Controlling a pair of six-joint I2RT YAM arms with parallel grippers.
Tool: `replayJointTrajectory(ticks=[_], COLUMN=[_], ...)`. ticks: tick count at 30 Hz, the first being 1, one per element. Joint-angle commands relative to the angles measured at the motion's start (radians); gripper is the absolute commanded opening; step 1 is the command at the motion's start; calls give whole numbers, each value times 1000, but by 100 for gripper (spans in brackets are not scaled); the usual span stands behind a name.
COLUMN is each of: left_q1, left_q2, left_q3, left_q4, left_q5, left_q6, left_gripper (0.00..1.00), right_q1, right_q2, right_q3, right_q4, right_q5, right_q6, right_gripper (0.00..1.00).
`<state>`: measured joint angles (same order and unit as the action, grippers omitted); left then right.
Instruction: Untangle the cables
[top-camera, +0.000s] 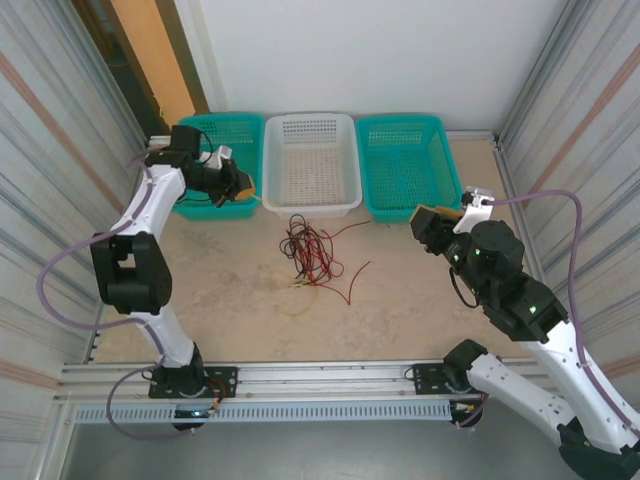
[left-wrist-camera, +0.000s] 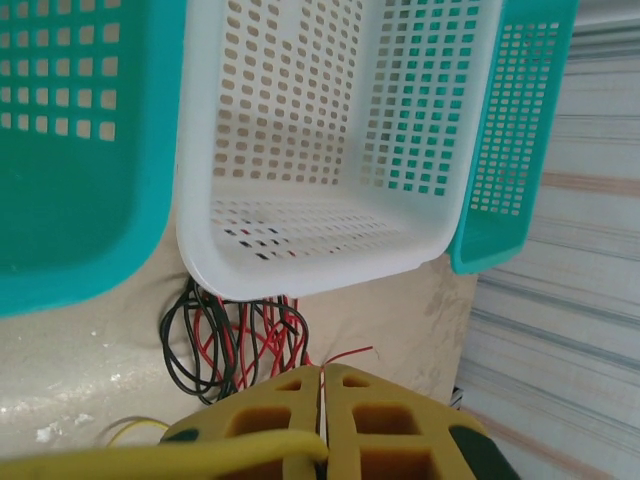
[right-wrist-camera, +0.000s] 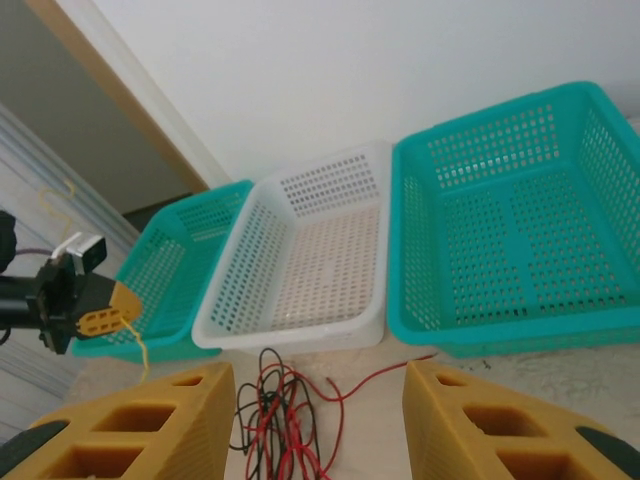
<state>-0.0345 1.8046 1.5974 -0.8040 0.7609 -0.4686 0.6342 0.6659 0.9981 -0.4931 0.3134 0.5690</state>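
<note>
Okay, three baskets stand beyond both grippers, the white basket (top-camera: 310, 205) in the middle. The left gripper (left-wrist-camera: 322, 378) is pinched tight on the pale yellow cable (left-wrist-camera: 200, 455), up by the left teal basket (top-camera: 235, 130), with the strand dropping from its fingers. The right gripper (right-wrist-camera: 318, 372) stands half apart and empty, the red and black tangle (top-camera: 310, 255) just ahead of it and below. Best play, I'd say: draw the yellow away slowly while the right pins the tangle. Whether yellow snags in there, I can't quite tell.
</note>
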Motion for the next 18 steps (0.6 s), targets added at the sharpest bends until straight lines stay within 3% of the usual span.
replayJointTrajectory(ticks=[1, 4, 5, 10, 18], left_q1=[20, 45, 51, 69, 74], left_q2=[22, 69, 82, 116, -39], left_q3=[100, 147, 158, 183, 108], left_q4=[-65, -89, -95, -101, -57], left_q5=[36, 40, 39, 68, -30], left_q6=[93, 105, 105, 98, 38], left_gripper=[13, 44, 48, 56, 55], right_q1=[-5, -5, -5, -2, 2], right_q2=[-11, 0, 4, 2, 32], right_q3=[-3, 6, 9, 16, 14], right_q4=[-9, -11, -12, -9, -23], right_q5=[-3, -4, -5, -13, -33], right_q6=[18, 15, 17, 23, 31], right_gripper=[46, 45, 45, 37, 41])
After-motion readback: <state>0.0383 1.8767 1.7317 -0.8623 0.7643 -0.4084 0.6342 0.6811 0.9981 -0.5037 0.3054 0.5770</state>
